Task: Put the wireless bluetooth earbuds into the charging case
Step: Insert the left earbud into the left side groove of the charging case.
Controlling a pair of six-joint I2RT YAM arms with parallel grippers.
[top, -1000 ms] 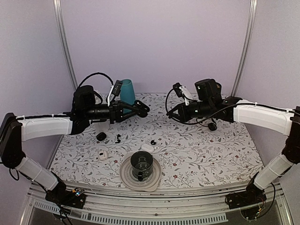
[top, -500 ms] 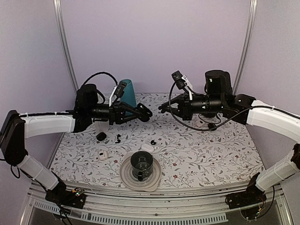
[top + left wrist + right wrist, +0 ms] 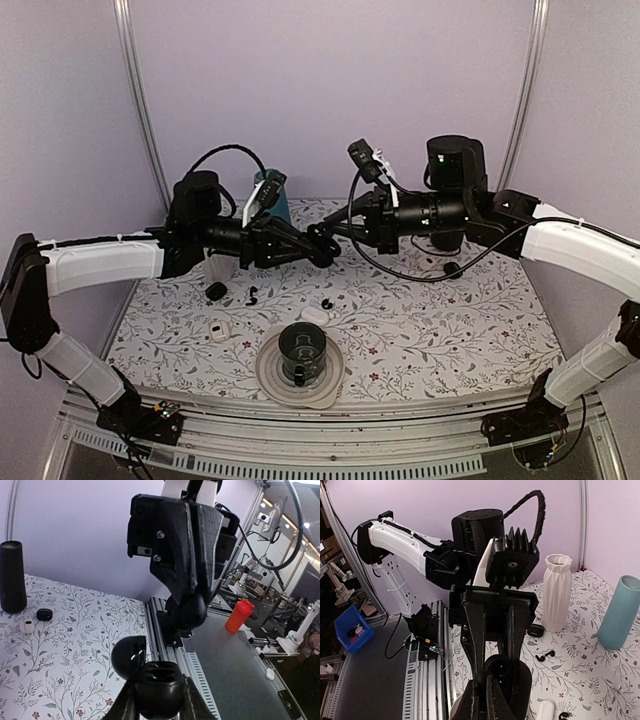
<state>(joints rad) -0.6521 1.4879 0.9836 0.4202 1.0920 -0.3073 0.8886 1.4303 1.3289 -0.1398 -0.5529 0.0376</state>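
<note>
Where the two arms meet above the floral table [image 3: 450,330], the left gripper [image 3: 159,706] clamps the charging case [image 3: 159,689]: black, oval, glossy, lid hinged open. Right gripper [image 3: 189,612]: fingers drawn narrow, tips just beside the case; whether anything sits between them cannot be told. Wireless bluetooth earbuds [image 3: 252,295]: two tiny glossy black pieces lying on the table below the grippers, one hooked, the second earbud [image 3: 327,302] beside a white piece [image 3: 314,314]. Case interior too dark to read.
</note>
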